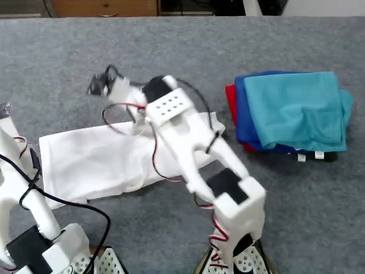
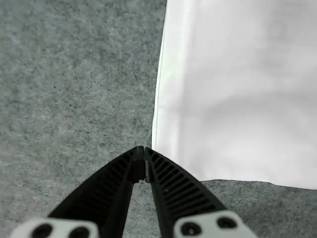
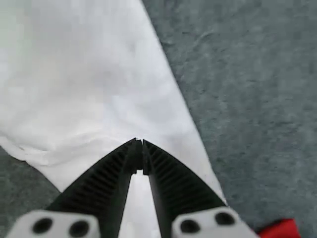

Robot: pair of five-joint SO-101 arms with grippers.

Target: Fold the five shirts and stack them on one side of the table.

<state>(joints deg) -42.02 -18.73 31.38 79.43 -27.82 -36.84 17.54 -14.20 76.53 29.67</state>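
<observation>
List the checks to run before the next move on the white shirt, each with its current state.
1. The white shirt folded to stack size: not ok, a long strip.
2. The left gripper at the shirt's edge: ok.
3. The right gripper over the shirt: ok.
4. Fabric pinched in either: cannot tell; both are shut.
5. The stack tidy: ok.

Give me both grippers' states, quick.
Left gripper: closed, tips at edge of the white shirt; grip cannot be told.
Right gripper: closed over the white shirt; grip cannot be told.
</observation>
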